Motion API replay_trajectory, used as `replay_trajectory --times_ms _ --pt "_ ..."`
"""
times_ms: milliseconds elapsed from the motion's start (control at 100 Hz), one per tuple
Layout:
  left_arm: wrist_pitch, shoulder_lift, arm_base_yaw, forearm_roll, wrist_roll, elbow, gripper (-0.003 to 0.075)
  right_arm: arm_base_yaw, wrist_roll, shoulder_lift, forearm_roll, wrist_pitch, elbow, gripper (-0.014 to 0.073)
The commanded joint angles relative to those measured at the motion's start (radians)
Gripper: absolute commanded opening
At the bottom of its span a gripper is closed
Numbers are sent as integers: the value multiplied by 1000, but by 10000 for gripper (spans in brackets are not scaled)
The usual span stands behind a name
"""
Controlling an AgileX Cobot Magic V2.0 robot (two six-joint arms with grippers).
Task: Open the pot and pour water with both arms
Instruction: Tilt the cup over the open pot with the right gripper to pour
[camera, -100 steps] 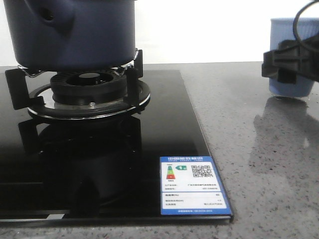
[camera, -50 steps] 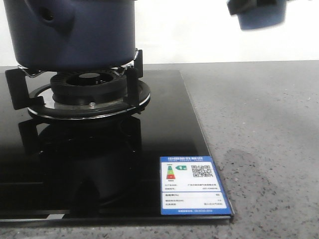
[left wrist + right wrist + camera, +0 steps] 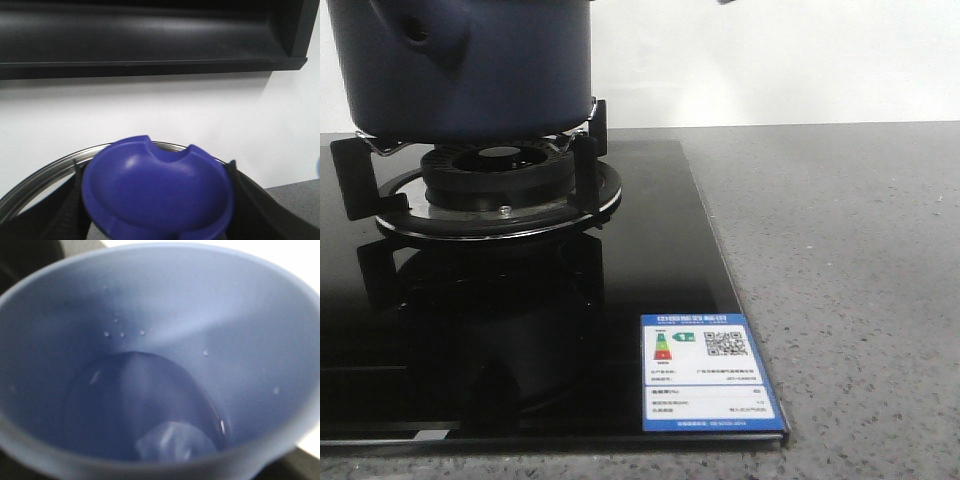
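Black fingers (image 3: 60, 215) of the left gripper (image 3: 157, 220) press on both sides of a blue knob (image 3: 157, 192), clamped on the lid, whose metal rim (image 3: 40, 175) curves behind it. Whether the right gripper grips anything cannot be told: its wrist view is filled by a pale blue cup (image 3: 165, 355) with water (image 3: 140, 410) inside. Out in front, the navy pot (image 3: 460, 65) sits on the burner grate (image 3: 495, 185) of the black glass hob (image 3: 650, 270), an energy label (image 3: 708, 372) at its near corner, grey countertop (image 3: 840, 290) beside.

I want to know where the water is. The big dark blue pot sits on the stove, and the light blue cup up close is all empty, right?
Not quite. The pot does sit on the stove burner, but the cup is not empty: the right wrist view shows water pooled inside it, with droplets on its wall.
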Motion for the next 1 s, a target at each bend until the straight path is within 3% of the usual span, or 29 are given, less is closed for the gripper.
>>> replay_trajectory --times_ms 0,470,990 --pt "-93 -17 4 -1 -2 -36 372 46 -8 5 -137 -3 -95 316" --pt "-93 -17 4 -1 -2 -36 372 188 -8 137 -632 4 -183 316" --pt "-93 -17 4 -1 -2 -36 372 192 -8 155 -922 -35 -183 316"
